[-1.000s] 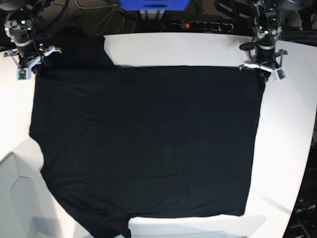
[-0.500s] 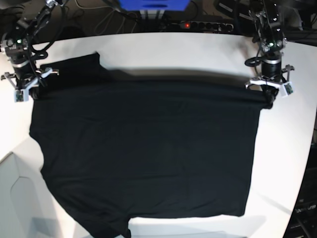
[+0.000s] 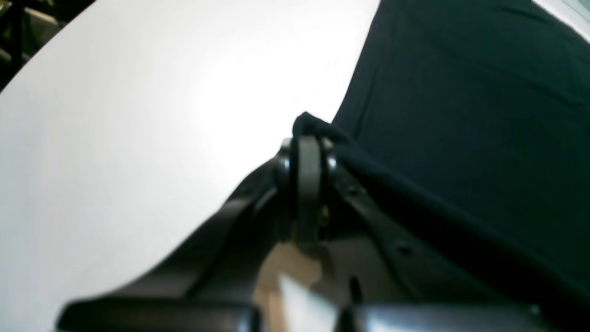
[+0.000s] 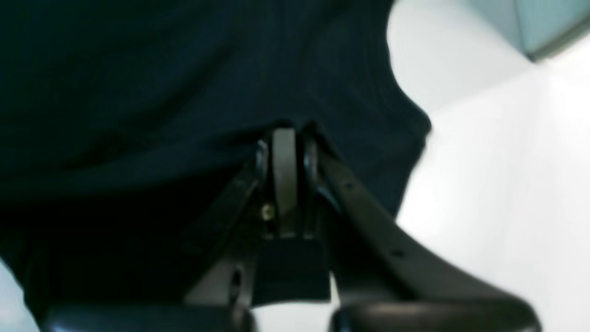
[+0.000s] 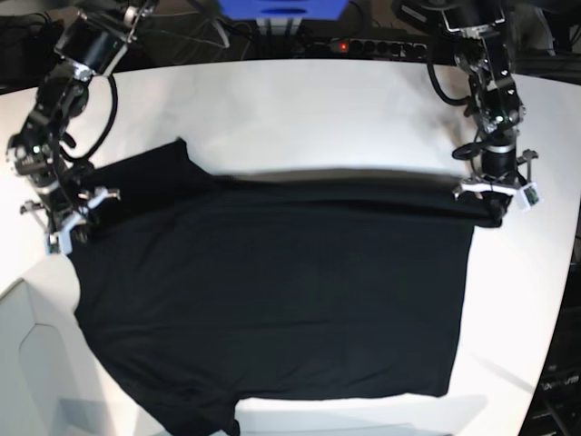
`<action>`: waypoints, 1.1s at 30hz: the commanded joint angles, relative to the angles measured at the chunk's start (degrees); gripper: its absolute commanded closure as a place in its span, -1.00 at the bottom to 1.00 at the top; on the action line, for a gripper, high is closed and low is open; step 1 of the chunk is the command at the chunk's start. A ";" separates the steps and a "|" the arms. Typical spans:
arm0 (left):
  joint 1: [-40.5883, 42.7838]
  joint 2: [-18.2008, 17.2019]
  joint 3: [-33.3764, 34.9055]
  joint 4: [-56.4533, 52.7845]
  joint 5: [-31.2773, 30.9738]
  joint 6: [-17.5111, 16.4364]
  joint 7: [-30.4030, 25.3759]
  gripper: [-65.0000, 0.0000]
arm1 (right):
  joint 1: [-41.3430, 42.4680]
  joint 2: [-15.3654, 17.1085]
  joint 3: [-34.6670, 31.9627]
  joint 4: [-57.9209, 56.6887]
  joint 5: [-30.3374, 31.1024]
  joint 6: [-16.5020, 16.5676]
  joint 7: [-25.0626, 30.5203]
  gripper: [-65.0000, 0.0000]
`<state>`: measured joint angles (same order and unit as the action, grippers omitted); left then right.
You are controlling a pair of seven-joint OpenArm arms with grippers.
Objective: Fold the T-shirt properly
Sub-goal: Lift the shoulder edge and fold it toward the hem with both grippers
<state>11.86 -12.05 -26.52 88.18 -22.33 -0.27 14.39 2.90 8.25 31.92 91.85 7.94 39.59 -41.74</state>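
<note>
Black T-shirt: one, pinched by two pincers.

Robotics lab bench set up for cloth handling

A broad white counter with rounded edges fills the frame, and two black jointed robot arms trailing looped cables reach in from the upper left and upper right. Along the top edge, behind the counter, lies a black power strip with a lit red switch, beside tangled cables and a blue box at the top centre. Dark equipment racks show at the far right edge of the frame.
</note>
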 commanded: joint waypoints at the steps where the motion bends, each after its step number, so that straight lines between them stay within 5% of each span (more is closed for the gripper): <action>1: -1.70 -0.65 -0.25 -0.05 0.04 0.41 -1.78 1.00 | 2.51 1.11 0.03 -0.56 0.45 0.41 1.34 1.00; 14: -12.52 -0.56 -0.25 -2.16 -0.13 0.41 8.68 1.00 | 17.90 2.78 -1.02 -13.39 -5.44 0.41 1.96 1.00; 33: -17.53 -0.74 -0.16 -7.08 0.04 0.05 9.04 1.00 | 24.75 3.92 -1.02 -23.24 -5.53 0.41 4.94 1.00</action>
<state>-4.38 -12.03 -26.52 80.03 -22.15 -0.19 25.19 25.80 11.38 30.94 67.55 1.65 39.62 -38.35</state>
